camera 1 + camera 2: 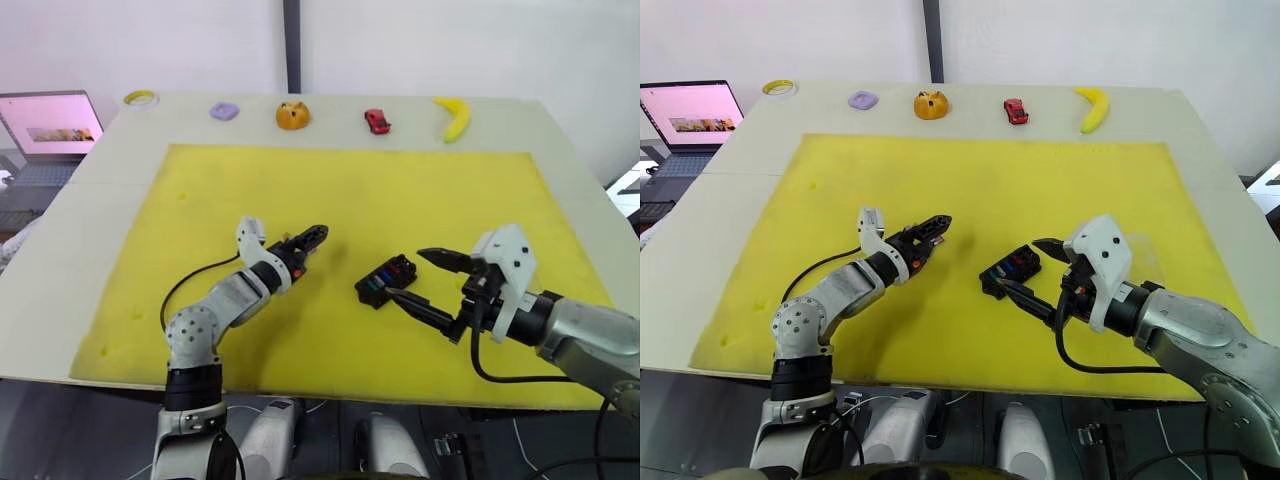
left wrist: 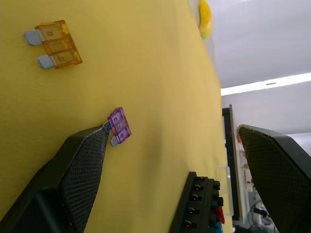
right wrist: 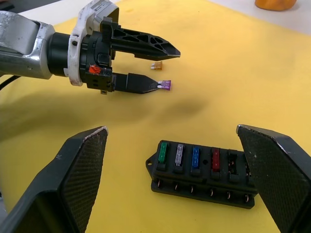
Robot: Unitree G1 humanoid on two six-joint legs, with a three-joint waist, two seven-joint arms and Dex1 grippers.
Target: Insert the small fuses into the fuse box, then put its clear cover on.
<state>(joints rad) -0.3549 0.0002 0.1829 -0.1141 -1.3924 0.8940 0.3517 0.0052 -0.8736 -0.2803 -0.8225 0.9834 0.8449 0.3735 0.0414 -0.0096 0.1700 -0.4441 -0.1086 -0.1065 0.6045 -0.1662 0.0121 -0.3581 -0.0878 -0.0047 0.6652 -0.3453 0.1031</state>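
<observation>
Right wrist: ribbed black fuse box (image 3: 201, 174)

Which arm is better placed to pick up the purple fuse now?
Left. The left gripper is open, with one fingertip touching the purple fuse on the mat. The right gripper is open above the fuse box, farther away.

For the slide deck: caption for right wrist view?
Left hand open beside a purple fuse; fuse box holds four fuses.
</observation>
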